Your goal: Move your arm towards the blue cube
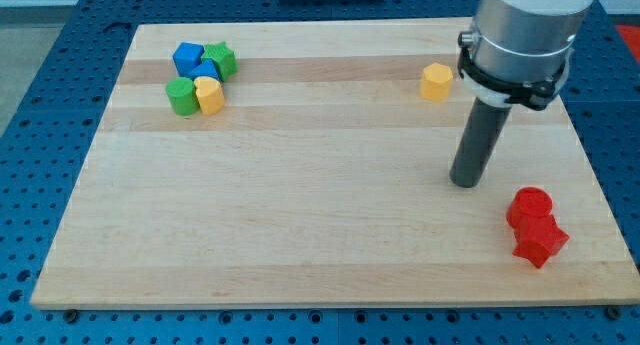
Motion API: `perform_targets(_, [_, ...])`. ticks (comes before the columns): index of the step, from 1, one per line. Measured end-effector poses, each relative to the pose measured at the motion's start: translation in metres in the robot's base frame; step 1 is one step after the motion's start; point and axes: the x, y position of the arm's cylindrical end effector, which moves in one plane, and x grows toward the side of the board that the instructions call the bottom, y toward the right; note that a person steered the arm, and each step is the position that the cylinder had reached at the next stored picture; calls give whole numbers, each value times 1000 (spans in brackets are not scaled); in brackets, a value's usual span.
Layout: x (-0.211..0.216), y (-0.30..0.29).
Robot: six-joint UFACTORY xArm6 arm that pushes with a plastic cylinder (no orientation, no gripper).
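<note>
The blue cube [187,57] sits at the view's top left of the wooden board [300,205], in a tight cluster. A second blue block [208,70] lies just right of it and below. A green star block [221,59] is to its right, a green cylinder [182,97] below it, and a yellow block [210,95] beside that cylinder. My tip [465,182] rests on the board far to the view's right of the cluster and lower. It touches no block.
A yellow hexagonal block [436,82] lies near the view's top, left of the rod. A red cylinder [529,207] and a red star block [540,241] sit together at the view's bottom right, just right of my tip.
</note>
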Motion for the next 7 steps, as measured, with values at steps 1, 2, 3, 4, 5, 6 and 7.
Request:
perform_targets(1, [-18, -41])
perform_targets(2, [-36, -80])
perform_targets(3, [-50, -111])
perform_targets(4, [-67, -133])
perform_targets(5, [-112, -135])
perform_targets(6, [-149, -142])
perform_targets(7, [-163, -152])
